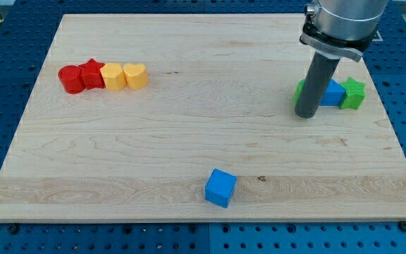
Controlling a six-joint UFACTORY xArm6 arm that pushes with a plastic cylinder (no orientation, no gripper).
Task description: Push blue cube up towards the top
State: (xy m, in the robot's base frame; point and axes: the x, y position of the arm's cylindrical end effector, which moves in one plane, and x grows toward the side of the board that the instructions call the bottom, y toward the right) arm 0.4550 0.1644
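The blue cube (220, 188) lies near the bottom edge of the wooden board (189, 134), a little right of the middle. My tip (304, 113) stands at the view's right, well above and to the right of the blue cube and not touching it. The rod hides part of a green block (301, 89) just behind it.
Beside the rod lie a second blue block (332, 94) and a green star-like block (354, 94). At the upper left sits a row: red cylinder (70, 78), red star (90, 74), yellow block (113, 76), yellow heart (136, 75).
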